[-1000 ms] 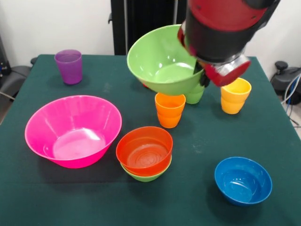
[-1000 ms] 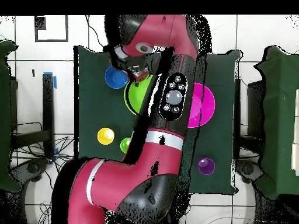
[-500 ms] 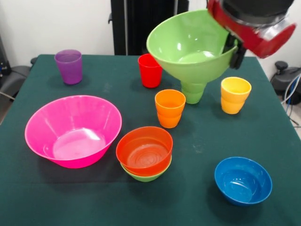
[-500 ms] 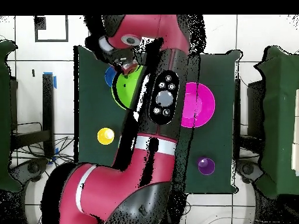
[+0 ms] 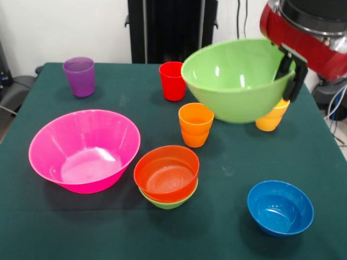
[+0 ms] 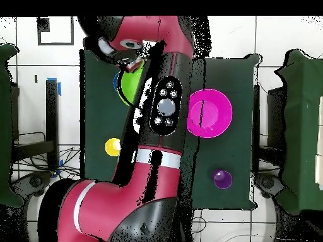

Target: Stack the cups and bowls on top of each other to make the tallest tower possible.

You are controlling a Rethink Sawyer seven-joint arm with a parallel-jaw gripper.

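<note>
My gripper (image 5: 289,73) is shut on the right rim of the large lime green bowl (image 5: 236,81) and holds it in the air above the table's far right; the bowl also shows in the overhead view (image 6: 130,85). The yellow cup (image 5: 269,120) peeks out behind it. The light green cup is hidden. The orange cup (image 5: 196,124), red cup (image 5: 172,81) and purple cup (image 5: 79,76) stand on the table. The red-orange bowl (image 5: 166,174) sits nested in the small green bowl (image 5: 168,203). The huge pink bowl (image 5: 84,149) is at the left and the blue bowl (image 5: 280,207) at the near right.
The green tablecloth (image 5: 227,162) covers the table. In the overhead view my arm (image 6: 163,113) covers the table's middle; the pink bowl (image 6: 211,113), yellow cup (image 6: 113,147) and purple cup (image 6: 221,178) show beside it.
My gripper has carried the large green bowl to the picture's right in the front view and levelled it. The red cup has come into view and the light green cup is now hidden.
</note>
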